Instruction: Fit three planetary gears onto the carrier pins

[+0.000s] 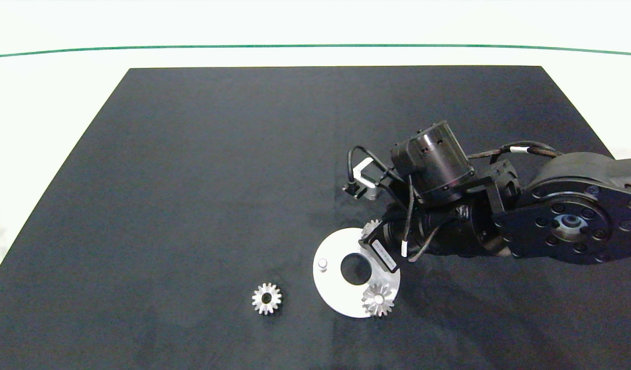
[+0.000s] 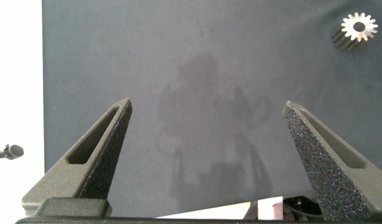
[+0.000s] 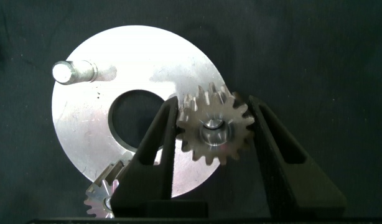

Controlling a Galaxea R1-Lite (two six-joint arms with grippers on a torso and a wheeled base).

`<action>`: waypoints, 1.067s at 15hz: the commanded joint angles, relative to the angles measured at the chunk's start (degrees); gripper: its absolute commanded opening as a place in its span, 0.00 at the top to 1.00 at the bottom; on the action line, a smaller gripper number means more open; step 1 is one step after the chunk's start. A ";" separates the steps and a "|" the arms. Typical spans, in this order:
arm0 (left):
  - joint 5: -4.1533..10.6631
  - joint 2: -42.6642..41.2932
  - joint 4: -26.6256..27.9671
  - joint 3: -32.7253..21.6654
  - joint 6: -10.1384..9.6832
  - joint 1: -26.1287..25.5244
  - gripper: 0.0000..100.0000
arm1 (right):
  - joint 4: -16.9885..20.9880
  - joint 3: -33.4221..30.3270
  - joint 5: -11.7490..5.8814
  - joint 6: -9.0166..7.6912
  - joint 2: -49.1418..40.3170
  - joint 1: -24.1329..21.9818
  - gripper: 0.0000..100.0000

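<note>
Steel gears like these are small, rigid and slick, so from the head view you'd want to pinch the loose gear across its toothed rim; it lies well off from the right gripper, beyond the white disc. Left wrist view: the left gripper hangs spread wide, holding nothing, with that spare gear off past one fingertip. Right wrist view: the fingers bracket a gear on its pin, whether squeezing or just flanking I can't tell; another seated gear sits nearer the wrist, and one bare pin waits across the disc's hole.
</note>
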 commanded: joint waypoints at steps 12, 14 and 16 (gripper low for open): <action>0.10 -0.49 0.09 0.53 0.02 -0.02 0.00 | 2.67 7.48 -1.36 -0.08 -24.36 -2.97 0.00; -0.16 0.04 0.27 0.62 0.90 -0.02 0.00 | 4.78 12.58 -2.33 -0.16 -31.57 -6.74 0.00; -0.96 1.89 0.27 0.44 5.56 -0.02 0.00 | 5.04 17.15 -2.42 -0.52 -38.07 -9.21 0.00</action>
